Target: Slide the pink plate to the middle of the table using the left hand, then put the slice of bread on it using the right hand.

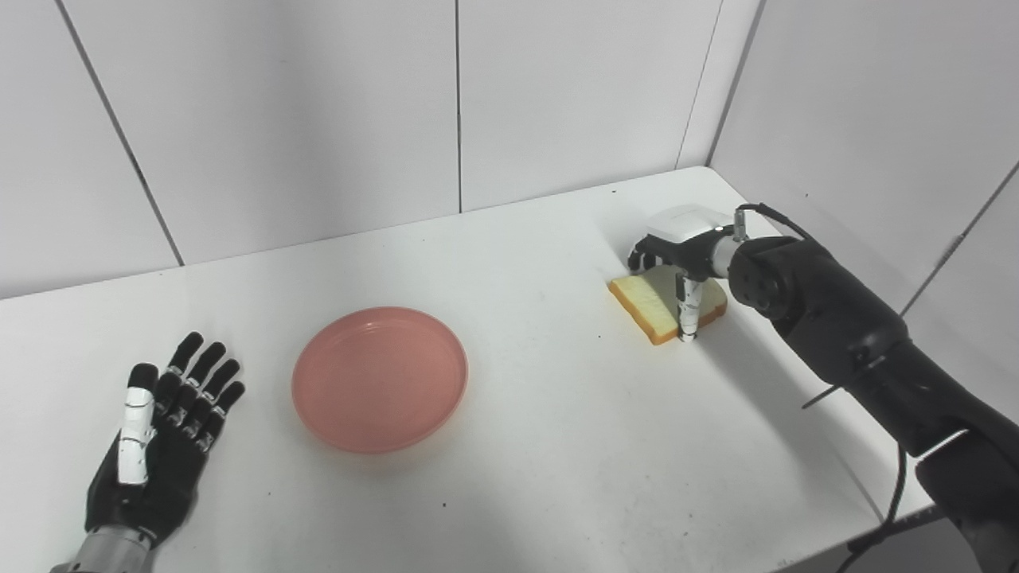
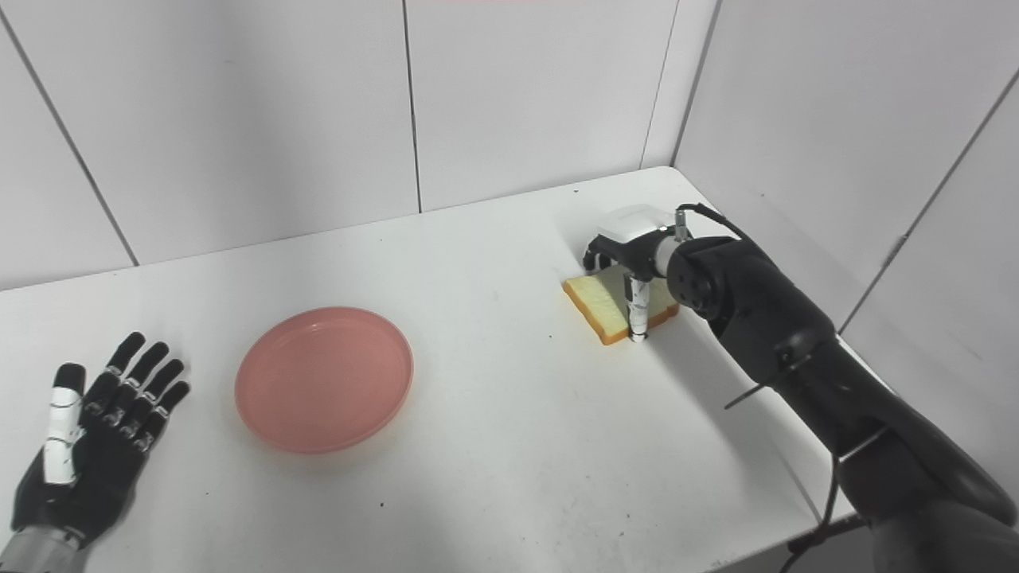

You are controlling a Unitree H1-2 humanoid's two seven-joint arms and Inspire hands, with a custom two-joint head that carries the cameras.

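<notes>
Pink plate (image 1: 379, 379) empty, left of bench (image 1: 541, 446) centre. Left hand (image 1: 159, 438) flat, palm up, fingers spread, holding nothing. Right hand (image 1: 677, 259) over bread slice (image 1: 649, 298) at right rear; thumb at its near edge, grip unclear.

Black-fingered left hand (image 1: 159, 434) with silver-marked finger segments, a white thumb beside the fingers, grey metal wrist cuff below. Right hand (image 1: 677, 263) has a white shell behind black fingers; glossy black right arm (image 1: 844, 334) carries thin black cables.
</notes>
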